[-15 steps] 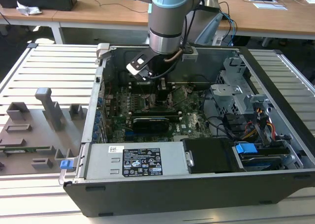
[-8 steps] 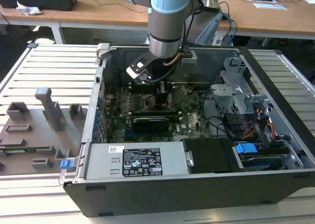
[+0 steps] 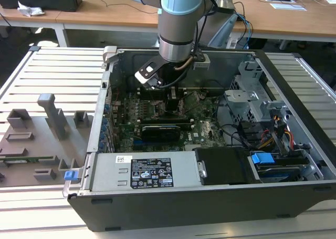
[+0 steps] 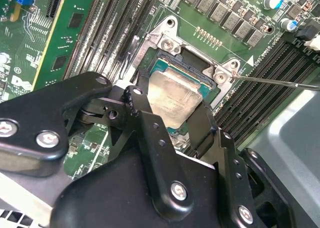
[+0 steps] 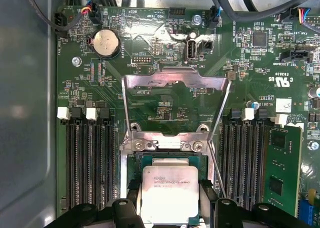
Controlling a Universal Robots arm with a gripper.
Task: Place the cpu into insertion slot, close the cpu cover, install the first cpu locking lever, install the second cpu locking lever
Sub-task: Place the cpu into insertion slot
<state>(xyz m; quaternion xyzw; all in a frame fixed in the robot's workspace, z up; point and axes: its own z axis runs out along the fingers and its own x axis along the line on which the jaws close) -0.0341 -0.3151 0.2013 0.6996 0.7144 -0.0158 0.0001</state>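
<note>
The cpu (image 5: 171, 193), a flat square chip with a dull silver top, sits in the insertion slot (image 5: 165, 160), whose black and teal edge shows around it in both wrist views. My gripper (image 5: 171, 200) reaches down into the computer case (image 3: 170, 98); its black fingers (image 4: 134, 101) press against two opposite sides of the cpu (image 4: 172, 95). The cpu cover (image 5: 176, 79), a silver frame with a square cut-out, is swung open and lies back over the green board beyond the slot. A thin wire locking lever (image 4: 280, 81) stands free beside the slot.
Rows of black memory slots (image 5: 90, 163) flank the socket on both sides. A round coin battery (image 5: 105, 42) and cables lie beyond the cover. In the exterior view the open case (image 3: 100, 118) holds a power supply (image 3: 149, 170) and drive cage (image 3: 252, 100); grey fixtures (image 3: 47, 128) sit at the exterior view's left.
</note>
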